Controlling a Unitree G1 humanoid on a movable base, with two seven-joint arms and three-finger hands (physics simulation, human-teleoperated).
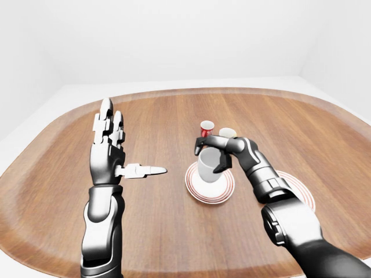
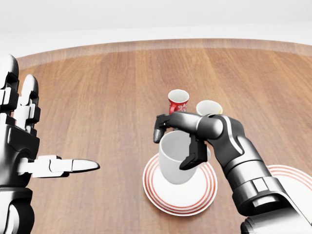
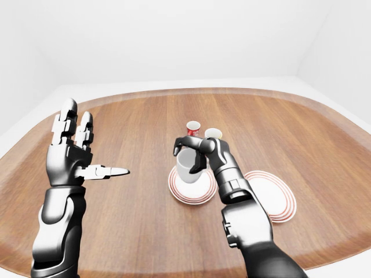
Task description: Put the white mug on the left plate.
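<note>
White mug (image 2: 174, 161) over left plate (image 2: 195, 196), held.
I had right hand (image 2: 178, 136) clamped on the tilted mug; left hand (image 2: 22, 141) raised, fingers spread apart.

The right robot hand (image 3: 191, 155) grips the white mug (image 3: 186, 168) over the left plate (image 3: 192, 188); the left robot hand (image 3: 72, 153) is raised, fingers spread.

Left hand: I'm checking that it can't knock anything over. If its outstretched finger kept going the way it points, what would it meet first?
Probably the white mug, held by the right hand over the left plate. The left hand points its finger rightward in the head view, roughly at mug level, though depth is unclear and it might pass by.
</note>
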